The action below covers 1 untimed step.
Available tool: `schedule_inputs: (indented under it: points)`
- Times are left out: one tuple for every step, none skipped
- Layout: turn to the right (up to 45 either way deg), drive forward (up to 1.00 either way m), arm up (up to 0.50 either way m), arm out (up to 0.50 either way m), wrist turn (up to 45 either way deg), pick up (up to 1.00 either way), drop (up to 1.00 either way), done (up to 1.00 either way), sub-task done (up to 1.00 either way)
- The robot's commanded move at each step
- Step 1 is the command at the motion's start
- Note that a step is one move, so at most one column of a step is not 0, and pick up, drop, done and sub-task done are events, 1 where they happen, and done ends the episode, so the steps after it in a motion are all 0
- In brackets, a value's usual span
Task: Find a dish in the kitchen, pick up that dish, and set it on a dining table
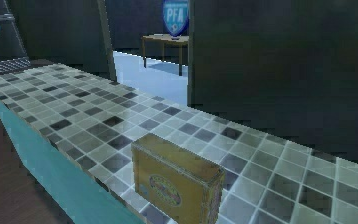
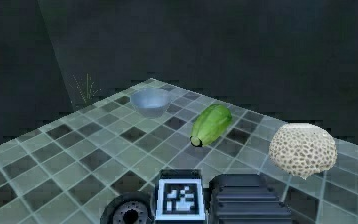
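Low at the bottom edge sits the gripper; I cannot tell how its jaws stand. Past it, mid-right, lie a green lettuce and a bumpy white lump. Farther, upper middle, the bowl rests upright on the counter, probably ready for picking.

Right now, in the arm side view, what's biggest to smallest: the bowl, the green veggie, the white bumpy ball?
1. white bumpy ball
2. green veggie
3. bowl, but it sits farthest back, so that's unsure.
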Motion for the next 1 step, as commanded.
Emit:
schedule_inputs:
  points:
    - [0.0,0.0,0.0,0.46,0.0,0.0,0.0,0.0,0.0]
